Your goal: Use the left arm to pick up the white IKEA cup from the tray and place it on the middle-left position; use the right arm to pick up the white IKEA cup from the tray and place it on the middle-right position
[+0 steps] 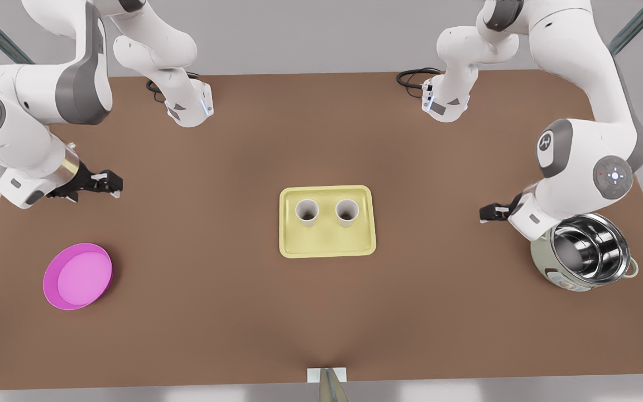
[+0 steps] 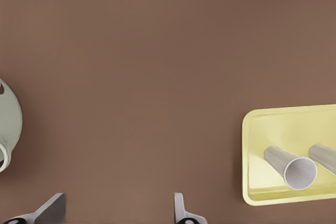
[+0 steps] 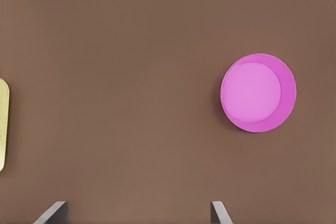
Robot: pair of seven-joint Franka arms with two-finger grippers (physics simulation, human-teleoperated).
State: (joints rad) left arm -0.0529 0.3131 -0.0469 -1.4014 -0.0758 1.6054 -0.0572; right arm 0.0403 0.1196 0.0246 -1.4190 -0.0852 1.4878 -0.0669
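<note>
In the front view, the tray lies mid-table with one white cup and a second white cup upright side by side in it. The left gripper hangs well off the tray toward the front view's right, beside a steel pot. The right gripper hangs well off the tray on the opposite side, near a pink dish.

The left wrist view adds this gripper's fingers, spread apart over bare table.

The right wrist view shows its fingers equally apart.
</note>
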